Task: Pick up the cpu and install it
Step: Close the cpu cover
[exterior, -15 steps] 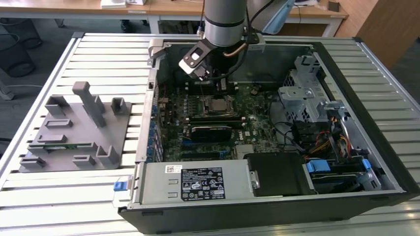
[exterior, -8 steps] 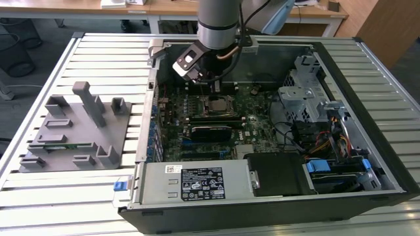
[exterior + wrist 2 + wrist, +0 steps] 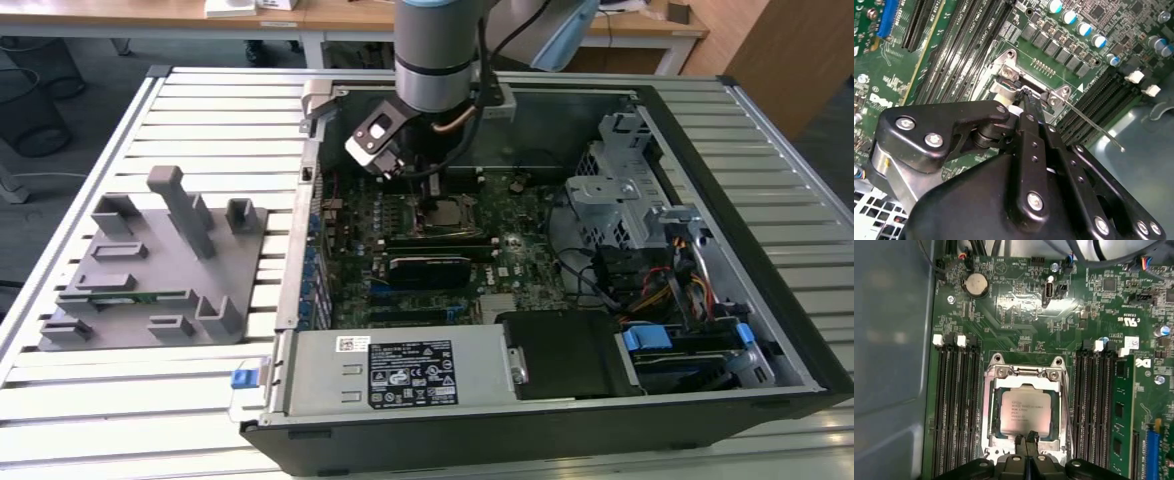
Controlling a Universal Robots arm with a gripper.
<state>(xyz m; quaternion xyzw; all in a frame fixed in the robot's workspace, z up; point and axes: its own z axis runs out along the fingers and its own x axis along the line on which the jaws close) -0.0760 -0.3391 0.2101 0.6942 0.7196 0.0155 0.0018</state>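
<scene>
Cpu (image 3: 1025,411) lay flat inside socket frame (image 3: 1026,371); claw (image 3: 1026,436), tips pressed together, stood over that frame's rim beside the cpu.

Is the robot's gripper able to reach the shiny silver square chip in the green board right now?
Probably yes. In the first wrist view the gripper hangs right at the edge of the shiny silver square chip, whose top is uncovered, with nothing between them. The long green memory stick sits off to the side.
</scene>
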